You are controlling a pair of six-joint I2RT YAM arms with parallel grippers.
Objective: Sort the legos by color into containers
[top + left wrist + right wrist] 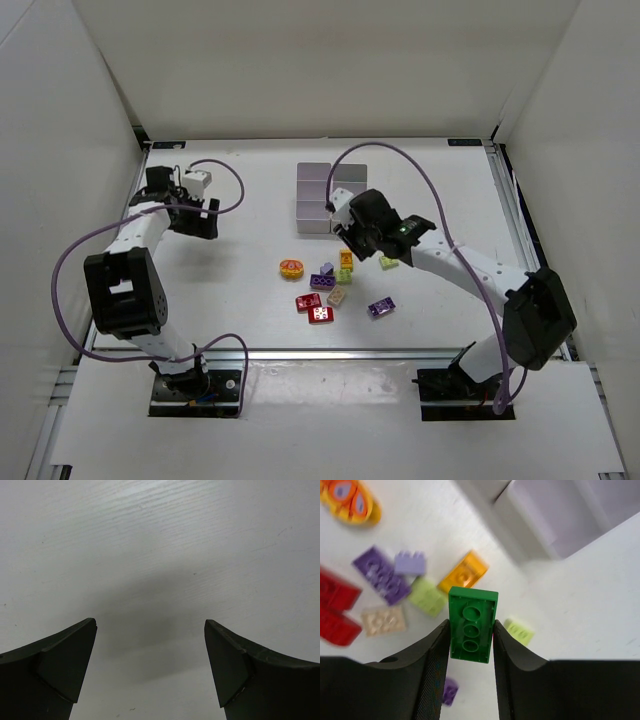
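Observation:
My right gripper (pixel 470 626) is shut on a green lego (pixel 472 625), pinched by its long sides with the hollow underside facing the camera, above the table. From above, this gripper (pixel 352 233) hangs between the white containers (pixel 322 196) and the loose legos. Below it lie an orange brick (pixel 464 572), two lime bricks (pixel 427 596) (pixel 518 631), a purple brick (pixel 380 575), a lilac one (pixel 410 562), a tan one (pixel 382 620) and two red ones (pixel 337 610). My left gripper (pixel 150 645) is open over bare table, far left (pixel 207 210).
An orange and yellow rounded piece (pixel 291 268) lies left of the pile, and another purple brick (pixel 381 308) sits to its right. The container block's nearest cells (pixel 555 515) show white walls. Enclosure walls surround the table; a metal rail (pixel 320 352) runs along the near edge.

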